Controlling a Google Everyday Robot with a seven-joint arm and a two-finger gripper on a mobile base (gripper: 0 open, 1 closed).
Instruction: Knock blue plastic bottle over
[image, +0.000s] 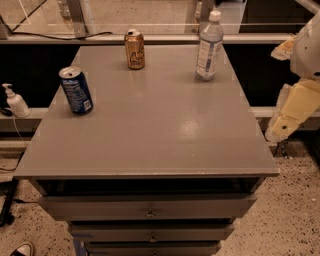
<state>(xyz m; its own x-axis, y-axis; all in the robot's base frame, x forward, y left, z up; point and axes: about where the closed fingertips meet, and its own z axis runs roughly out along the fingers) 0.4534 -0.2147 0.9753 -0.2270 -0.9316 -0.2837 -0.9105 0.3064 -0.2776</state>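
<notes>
The blue plastic bottle (209, 47), clear with a white cap and pale label, stands upright at the far right of the grey table top (150, 125). My gripper (281, 127) is the cream-coloured end of the arm at the right edge of the view. It hangs beside the table's right edge, off the top, well to the right of the bottle and nearer the camera. It touches nothing.
A dark blue soda can (76, 90) stands at the left of the table, and a gold can (135, 49) at the far middle. A small white pump bottle (15, 101) sits on a ledge left of the table. Drawers run below the front edge.
</notes>
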